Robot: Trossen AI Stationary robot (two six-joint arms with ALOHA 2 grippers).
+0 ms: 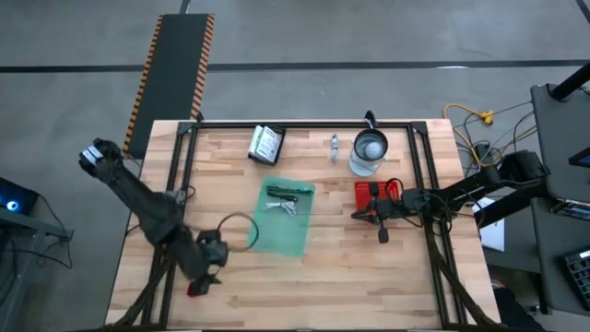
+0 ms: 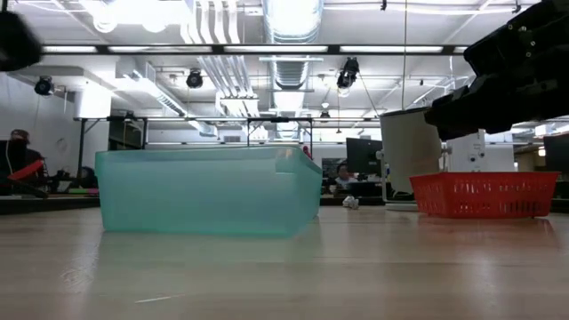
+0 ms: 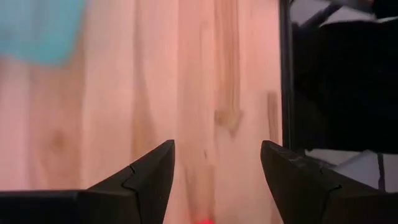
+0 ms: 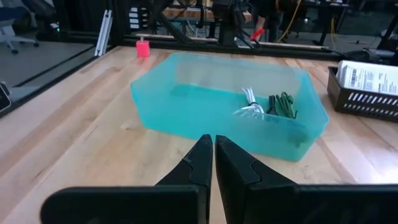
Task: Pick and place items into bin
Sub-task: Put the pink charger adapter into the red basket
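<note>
I see the left tool point(image 3: 214, 177) open, low over the tabletop point(image 1: 369, 277) near its front-left corner, a small red bit point(image 3: 203, 220) just beneath its tips. Right tool point(image 4: 214, 158) closed, empty, beside the red basket point(image 1: 376, 194). Bin point(image 4: 186, 102) between them holds white, black and green cables point(image 4: 285, 104).

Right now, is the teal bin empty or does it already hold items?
Not empty. The teal bin already holds a white coiled cable and a green bundled cable, seen from the right wrist.
</note>
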